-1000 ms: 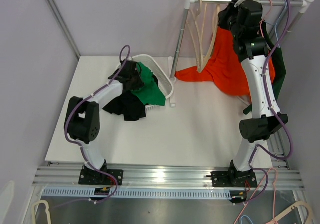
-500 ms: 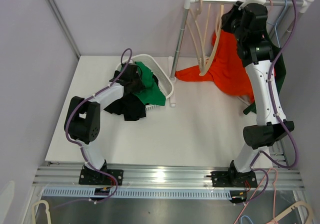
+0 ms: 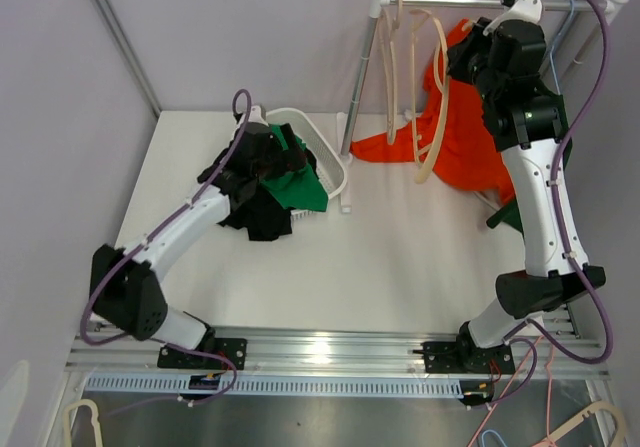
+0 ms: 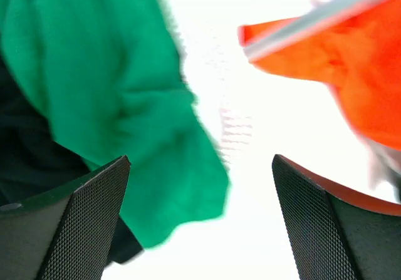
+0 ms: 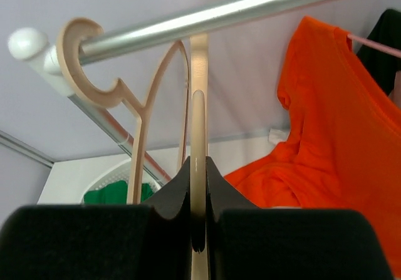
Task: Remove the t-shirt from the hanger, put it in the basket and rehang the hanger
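My right gripper point(image 5: 198, 189) is shut on a bare beige hanger point(image 5: 198, 129), held up close under the rack's rail point(image 5: 219, 14). From above, that hanger point(image 3: 437, 102) dangles left of the right gripper point(image 3: 450, 55). The orange t-shirt point(image 3: 465, 137) hangs just behind it from the rail, its lower part trailing onto the table. In the right wrist view the orange t-shirt point(image 5: 326, 148) is to the right, with a thin pink hanger point(image 5: 371, 42) at its shoulder. My left gripper point(image 4: 200, 230) is open over a green t-shirt point(image 4: 106, 86), holding nothing.
A white basket point(image 3: 328, 159) holds the green t-shirt point(image 3: 300, 182) and black clothing point(image 3: 262, 217) spilling over its near side. Another beige hanger point(image 3: 390, 67) is hooked on the rail. A dark green garment point(image 3: 568, 137) hangs at the rack's right end.
My left gripper has opened and let go of the green t-shirt, and its arm has stretched out over the basket. My right arm has moved the beige hanger a little toward me.
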